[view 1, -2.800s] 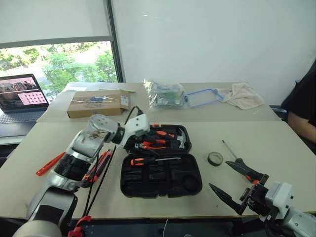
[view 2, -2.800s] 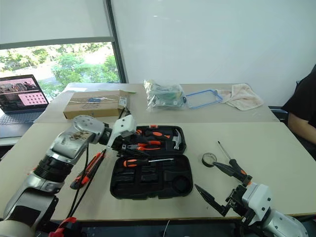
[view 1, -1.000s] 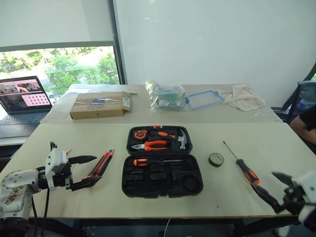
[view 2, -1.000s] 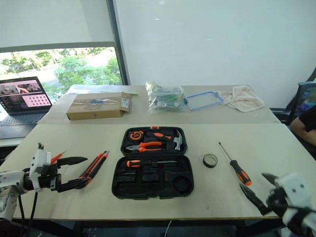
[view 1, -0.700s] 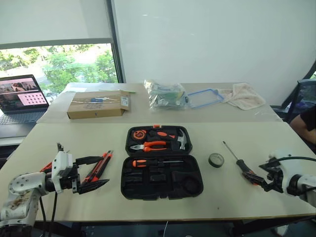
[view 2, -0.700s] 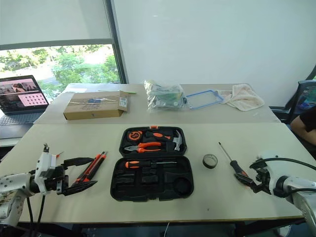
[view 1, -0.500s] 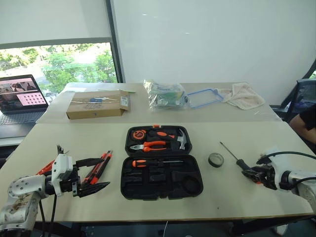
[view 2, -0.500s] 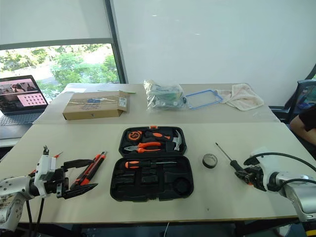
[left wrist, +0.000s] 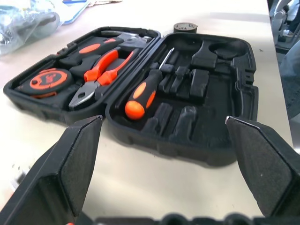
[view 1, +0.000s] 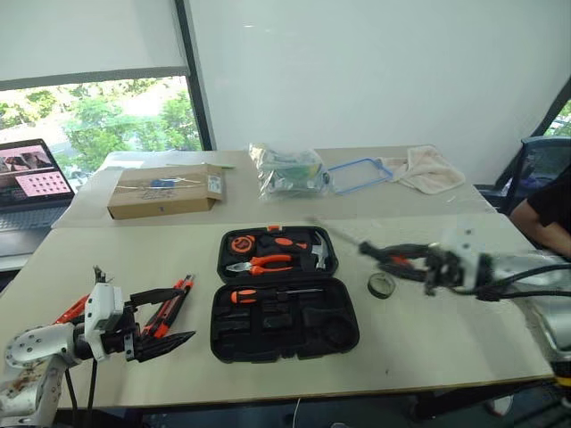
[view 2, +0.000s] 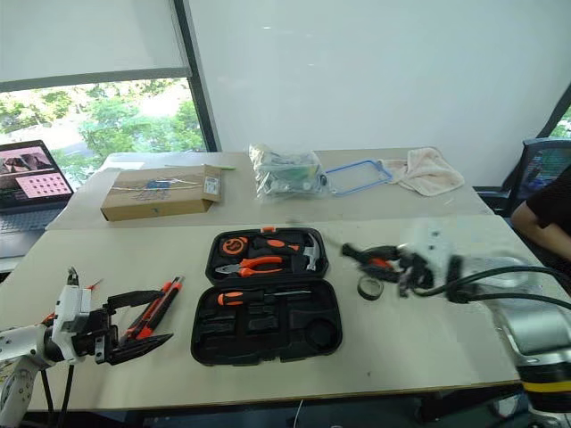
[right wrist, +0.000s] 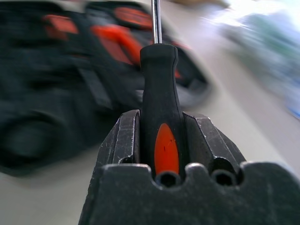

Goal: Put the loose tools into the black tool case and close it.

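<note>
The black tool case (view 1: 284,332) lies open at the table's middle. One black-and-orange screwdriver (left wrist: 143,93) sits in its front half; pliers, a hammer and a tape measure fill the lid. My right gripper (right wrist: 161,136) is shut on another black-and-orange screwdriver (view 1: 393,259), held in the air just right of the case, shaft pointing left. Below it lies the small black tape roll (view 1: 382,285). My left gripper (view 1: 186,314) hovers open left of the case. Beside it lie an orange-black utility knife (view 1: 174,299) and a slim orange screwdriver (view 1: 71,309).
On the far table stand a cardboard box (view 1: 165,189), a plastic bag (view 1: 287,169), a blue frame (view 1: 357,174) and a cloth (view 1: 428,169). A laptop (view 1: 31,174) is at the far left. A person (view 1: 549,205) sits at the right edge.
My right gripper has shut on the screwdriver that lay right of the tape roll, lifted it and swung it left toward the case. The left gripper has stayed put, open.
</note>
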